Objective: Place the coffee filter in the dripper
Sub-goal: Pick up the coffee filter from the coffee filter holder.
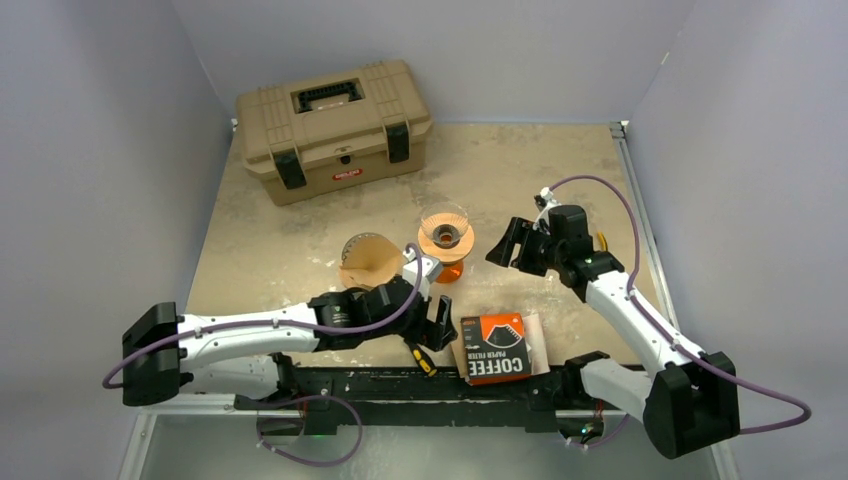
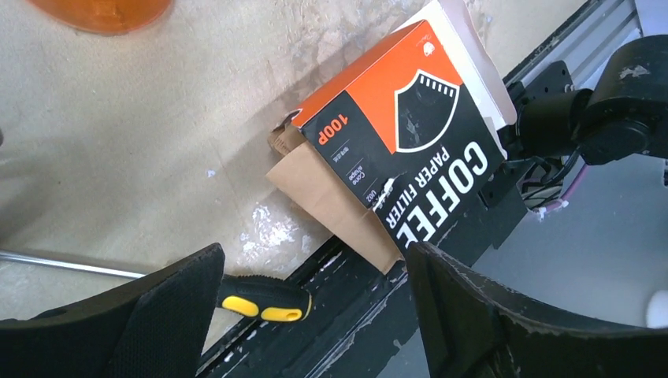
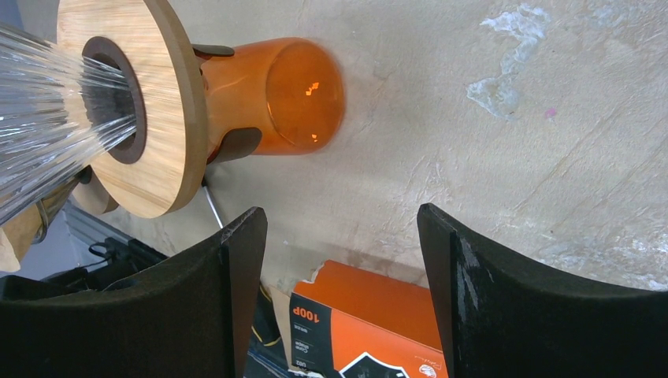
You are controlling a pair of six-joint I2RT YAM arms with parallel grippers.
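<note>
The dripper (image 1: pixel 445 238) stood upright on the desk (image 1: pixel 560 160); the brown filter (image 1: pixel 368 260) lay outside it, just to its left. The toolbox (image 1: pixel 333 128) sat at rear, lid shut. A filter box (image 1: pixel 497 347) lay flat at the near edge, brown paper (image 2: pixel 331 197) protruding beneath, screwdriver (image 1: pixel 421 359) beside it. The left jaws gaped empty over box and screwdriver; the right jaws, wide apart and empty, faced the dripper.

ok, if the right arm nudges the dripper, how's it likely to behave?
Probably tippy: the dripper carries a wide wooden collar and clear cone on a narrower orange glass base. Likely fragile and slippery, since cone and base look like smooth glass. Rigid, so a push probably moves it whole.
</note>
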